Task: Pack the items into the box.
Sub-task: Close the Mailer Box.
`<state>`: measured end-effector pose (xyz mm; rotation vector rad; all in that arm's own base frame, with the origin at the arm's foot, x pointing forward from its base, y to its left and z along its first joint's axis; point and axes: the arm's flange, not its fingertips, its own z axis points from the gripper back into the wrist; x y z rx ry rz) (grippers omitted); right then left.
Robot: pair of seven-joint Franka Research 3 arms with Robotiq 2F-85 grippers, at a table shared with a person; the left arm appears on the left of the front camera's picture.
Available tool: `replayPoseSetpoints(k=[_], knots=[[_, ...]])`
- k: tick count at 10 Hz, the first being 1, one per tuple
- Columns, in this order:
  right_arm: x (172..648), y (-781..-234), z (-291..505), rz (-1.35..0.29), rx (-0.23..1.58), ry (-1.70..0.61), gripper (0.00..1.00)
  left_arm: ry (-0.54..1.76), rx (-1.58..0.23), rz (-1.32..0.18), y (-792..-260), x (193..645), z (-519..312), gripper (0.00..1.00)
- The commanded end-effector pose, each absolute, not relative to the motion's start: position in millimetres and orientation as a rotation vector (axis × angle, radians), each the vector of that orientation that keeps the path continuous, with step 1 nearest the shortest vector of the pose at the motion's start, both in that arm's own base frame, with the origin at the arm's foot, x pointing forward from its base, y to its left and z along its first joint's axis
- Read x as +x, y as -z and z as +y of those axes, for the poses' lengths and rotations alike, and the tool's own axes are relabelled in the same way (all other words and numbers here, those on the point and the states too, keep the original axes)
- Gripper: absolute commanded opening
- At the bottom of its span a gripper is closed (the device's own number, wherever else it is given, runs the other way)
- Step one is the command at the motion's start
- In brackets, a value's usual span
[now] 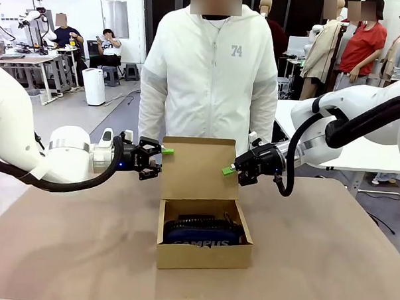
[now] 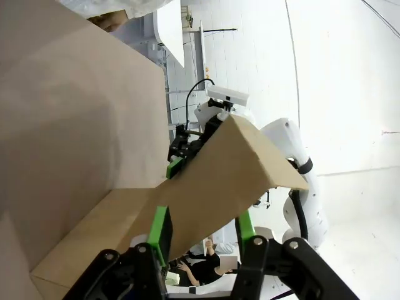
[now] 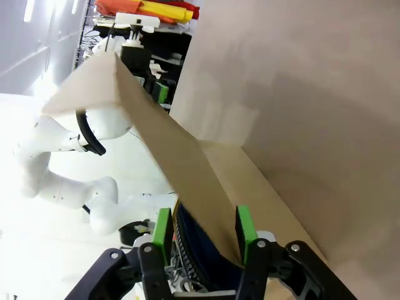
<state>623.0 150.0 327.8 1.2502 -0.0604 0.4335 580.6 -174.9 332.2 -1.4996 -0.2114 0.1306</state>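
step: closing the box (image 1: 204,246), mid-bench, CAMPUS pouch (image 1: 203,232) inside | lid flap (image 1: 199,168) upright | left gripper (image 1: 165,151) and right gripper (image 1: 229,170) at its side edges, fingers apart straddling the flap in wrist views, can't tell if they pinch it | next: you fold both forward together, flap down square over the opening

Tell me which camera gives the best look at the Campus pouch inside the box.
The front view: the navy pouch lies flat in the open box, its white lettering readable. The right wrist view catches only a dark blue sliver behind the lid flap. In the left wrist view, cardboard hides it.
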Motion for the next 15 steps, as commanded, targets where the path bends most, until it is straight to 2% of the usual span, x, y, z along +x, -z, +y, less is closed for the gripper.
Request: replayPoseSetpoints(k=[1,2,8,9,10,11,15], knots=[[631,-321,149,-0.011,1.257,-0.402,0.55,-0.206,-1.428,-0.231,-324,572,-176,0.54],[631,-321,149,-0.011,1.257,-0.402,0.55,-0.131,-1.5,-0.211,-332,581,-175,0.54],[625,-314,147,-0.032,1.26,-0.41,0.55,-0.136,-1.486,-0.214,-331,578,-177,0.54],[620,-314,150,-0.112,1.247,-0.519,0.55,-0.051,-1.515,-0.254,-333,565,-186,0.54],[615,-314,148,-0.207,1.243,-0.531,0.55,0.092,-1.604,-0.222,-338,546,-197,0.54],[606,-319,146,-0.301,1.249,-0.578,0.55,0.179,-1.582,-0.271,-344,526,-203,0.54],[573,-330,139,-0.588,1.314,-0.861,0.55,0.267,-1.523,-0.435,-344,493,-203,0.54]])
